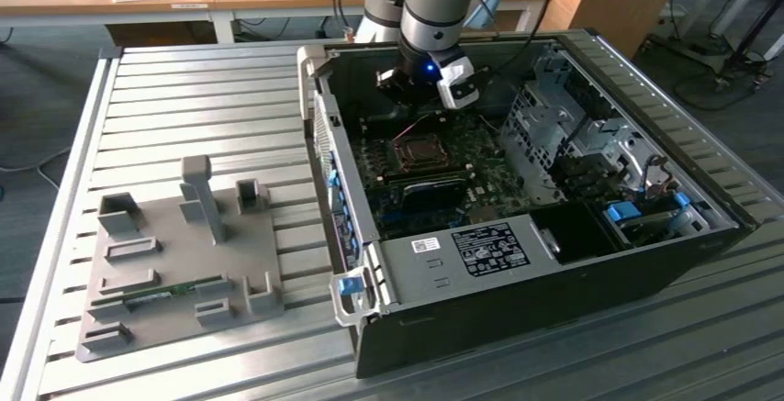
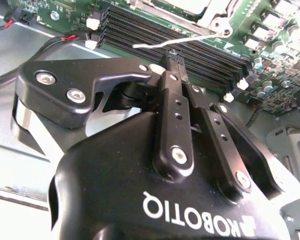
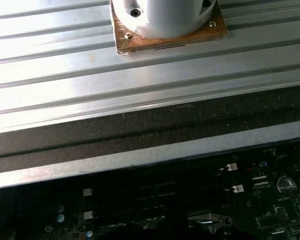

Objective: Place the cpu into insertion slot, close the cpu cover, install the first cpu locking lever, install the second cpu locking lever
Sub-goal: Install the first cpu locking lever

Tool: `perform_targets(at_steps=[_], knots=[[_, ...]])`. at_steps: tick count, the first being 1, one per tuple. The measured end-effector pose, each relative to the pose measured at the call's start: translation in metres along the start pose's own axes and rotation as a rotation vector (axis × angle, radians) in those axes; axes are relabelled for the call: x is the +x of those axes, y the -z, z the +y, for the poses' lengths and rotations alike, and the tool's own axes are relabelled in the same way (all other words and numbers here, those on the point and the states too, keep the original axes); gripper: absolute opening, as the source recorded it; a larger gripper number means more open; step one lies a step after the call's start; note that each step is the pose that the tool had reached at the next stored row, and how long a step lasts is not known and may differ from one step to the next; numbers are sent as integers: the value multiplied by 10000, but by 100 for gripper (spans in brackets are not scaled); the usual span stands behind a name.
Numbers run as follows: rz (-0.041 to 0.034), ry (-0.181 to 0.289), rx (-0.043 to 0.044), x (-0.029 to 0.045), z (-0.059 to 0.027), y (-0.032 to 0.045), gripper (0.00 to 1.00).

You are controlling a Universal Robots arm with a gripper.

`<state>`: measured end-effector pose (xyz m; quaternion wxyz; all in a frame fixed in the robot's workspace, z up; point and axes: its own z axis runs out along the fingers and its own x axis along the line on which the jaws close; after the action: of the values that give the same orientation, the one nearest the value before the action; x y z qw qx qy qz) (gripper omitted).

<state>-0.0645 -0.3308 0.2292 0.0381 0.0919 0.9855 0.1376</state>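
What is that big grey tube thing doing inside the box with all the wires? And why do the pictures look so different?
The tube is a robot arm. It reaches into an open computer case lying on a ribbed metal table. The exterior view comes from a camera that is not on the arm; both wrist views come from cameras riding on the arm. The second wrist view shows its black gripper, a two-finger hand, fingers pressed together above the green motherboard. Its tips sit near a thin silver lever; I cannot tell whether they touch. It holds nothing that I can see. At the exterior view's left lies a grey holder tray.
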Motion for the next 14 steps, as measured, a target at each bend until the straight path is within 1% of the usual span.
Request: perform_targets(at_steps=[3, 7, 14], knots=[[-2, -1, -1, 0, -6, -10, 11], [-2, 0, -1, 1, -17, -44, 11], [1, -2, -15, 2, -18, -47, 11]])
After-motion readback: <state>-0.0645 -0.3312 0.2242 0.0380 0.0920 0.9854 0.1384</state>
